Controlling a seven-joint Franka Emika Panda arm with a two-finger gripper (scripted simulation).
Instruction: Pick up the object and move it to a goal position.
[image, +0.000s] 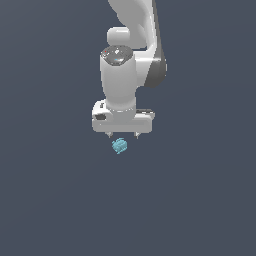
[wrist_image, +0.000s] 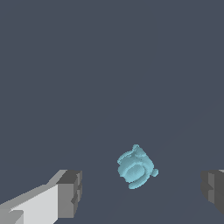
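The object (image: 119, 146) is a small light cyan-blue lumpy blob lying on the dark grey floor. It also shows in the wrist view (wrist_image: 135, 167). My white gripper (image: 123, 135) hangs just above it, pointing straight down, with its short fingertips (image: 109, 135) spread wide. In the wrist view the gripper (wrist_image: 142, 192) is open and empty; the grey pads (wrist_image: 70, 192) stand far apart, and the blob lies between their lines, beyond the tips. Nothing touches the blob.
The plain dark grey floor (image: 50, 200) fills both views. The white arm (image: 135, 30) rises out of the top of the exterior view. No other object shows.
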